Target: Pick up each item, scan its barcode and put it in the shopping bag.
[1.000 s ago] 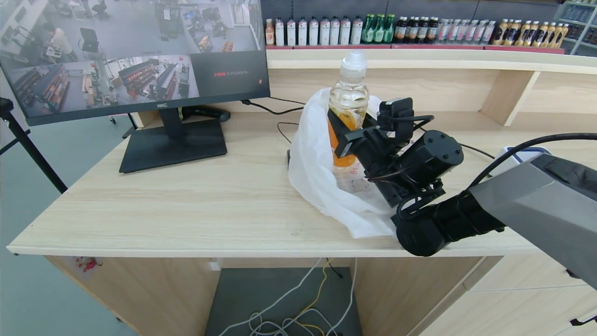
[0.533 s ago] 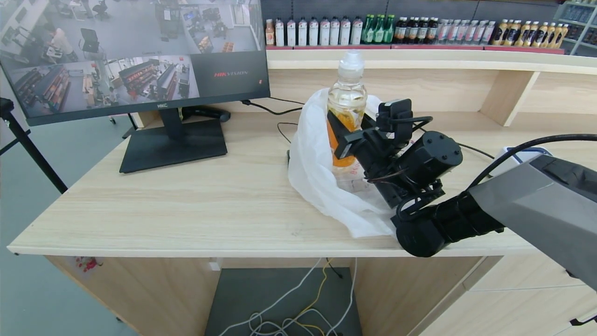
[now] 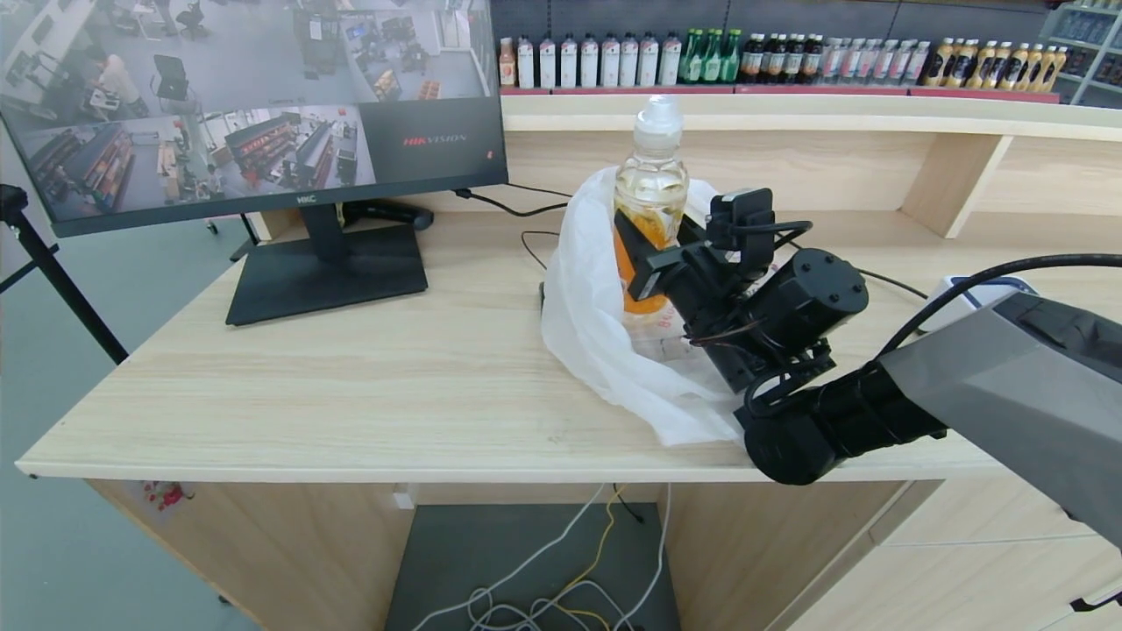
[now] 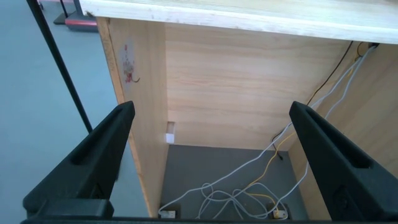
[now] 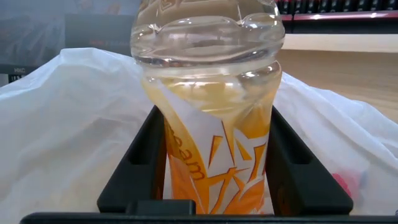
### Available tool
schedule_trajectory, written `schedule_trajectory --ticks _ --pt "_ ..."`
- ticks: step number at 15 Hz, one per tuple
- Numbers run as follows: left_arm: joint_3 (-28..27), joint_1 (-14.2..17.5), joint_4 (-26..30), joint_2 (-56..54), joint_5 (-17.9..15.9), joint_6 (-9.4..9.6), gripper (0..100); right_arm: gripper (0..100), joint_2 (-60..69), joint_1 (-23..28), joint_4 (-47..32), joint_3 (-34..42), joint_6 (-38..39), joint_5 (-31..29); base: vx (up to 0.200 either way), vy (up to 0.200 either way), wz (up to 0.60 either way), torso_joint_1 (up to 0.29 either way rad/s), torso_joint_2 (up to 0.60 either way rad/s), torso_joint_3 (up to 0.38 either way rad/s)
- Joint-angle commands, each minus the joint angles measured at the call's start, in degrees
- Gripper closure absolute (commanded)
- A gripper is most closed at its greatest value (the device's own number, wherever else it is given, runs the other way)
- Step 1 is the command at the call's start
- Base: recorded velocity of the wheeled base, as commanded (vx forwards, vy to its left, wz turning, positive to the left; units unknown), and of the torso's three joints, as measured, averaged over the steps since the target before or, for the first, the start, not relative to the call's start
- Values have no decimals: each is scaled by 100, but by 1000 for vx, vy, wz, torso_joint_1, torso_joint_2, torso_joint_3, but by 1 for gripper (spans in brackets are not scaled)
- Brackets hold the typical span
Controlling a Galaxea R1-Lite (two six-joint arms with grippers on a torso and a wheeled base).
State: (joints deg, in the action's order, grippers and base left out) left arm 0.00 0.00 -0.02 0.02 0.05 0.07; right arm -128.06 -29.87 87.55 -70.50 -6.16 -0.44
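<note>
Bottle [image 3: 650, 188] stood upright mid-frame, pinched at its orange label by the right hand [image 3: 653, 244], arm slanting in from lower right, base seemingly inside the shopping bag [image 3: 592, 337] on the table [image 3: 351, 377]. Left hand [image 4: 211, 111] hung spread.

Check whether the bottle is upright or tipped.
Upright: the bottle stands cap-up, clamped at its label by the right gripper, at the mouth of the shopping bag.
</note>
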Motion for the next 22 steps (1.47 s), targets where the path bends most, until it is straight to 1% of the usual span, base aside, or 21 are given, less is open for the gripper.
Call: schedule_trajectory --ticks 1,5,6,17,22 --pt "0 0 -6 -2 4 -7 0 100 -70 -2 -1 10 0 -9 0 0 0 0 0 0" --pt "0 0 2 -2 4 1 0 100 -52 7 7 -17 0 -9 0 0 0 0 0 0" --pt "0 -9 -6 -2 4 1 0 0 -52 7 7 -17 0 -9 0 0 0 0 0 0" --pt "0 0 2 -2 -5 1 0 0 36 7 60 -43 88 -44 0 0 0 0 0 0" --pt "0 0 2 -2 -5 -7 0 0 721 -19 130 669 88 -44 0 0 0 0 0 0"
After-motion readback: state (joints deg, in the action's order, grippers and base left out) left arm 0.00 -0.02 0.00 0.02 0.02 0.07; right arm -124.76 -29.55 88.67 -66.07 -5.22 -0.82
